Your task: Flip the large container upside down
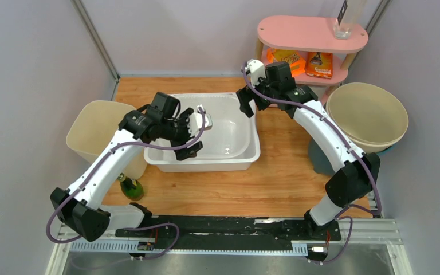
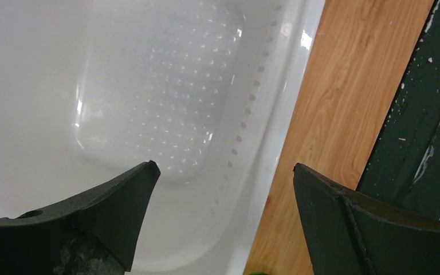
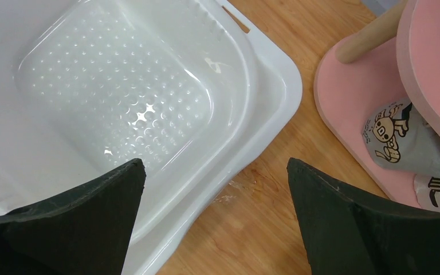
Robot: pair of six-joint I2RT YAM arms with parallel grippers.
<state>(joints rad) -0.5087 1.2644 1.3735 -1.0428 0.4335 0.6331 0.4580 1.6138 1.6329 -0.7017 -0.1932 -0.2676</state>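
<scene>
The large container [image 1: 229, 161] is a white plastic tub standing upright in the middle of the wooden table, with nothing inside. My left gripper [image 1: 196, 134] hovers over its near-left part, open. In the left wrist view the left gripper [image 2: 224, 165] straddles the tub [image 2: 149, 86], one finger over the inside and the other over the wood. My right gripper [image 1: 246, 105] hangs open above the tub's far right corner. The right wrist view shows the right gripper [image 3: 215, 161] over the rim of the tub [image 3: 120, 91], holding nothing.
A beige bin [image 1: 94, 134] stands left of the tub, with a green bottle [image 1: 130, 188] in front of it. A large beige bowl [image 1: 366, 114] sits at the right. A pink shelf [image 1: 312, 31] with snack packets [image 1: 319, 64] stands at the back right. A black rail [image 1: 229, 226] runs along the near edge.
</scene>
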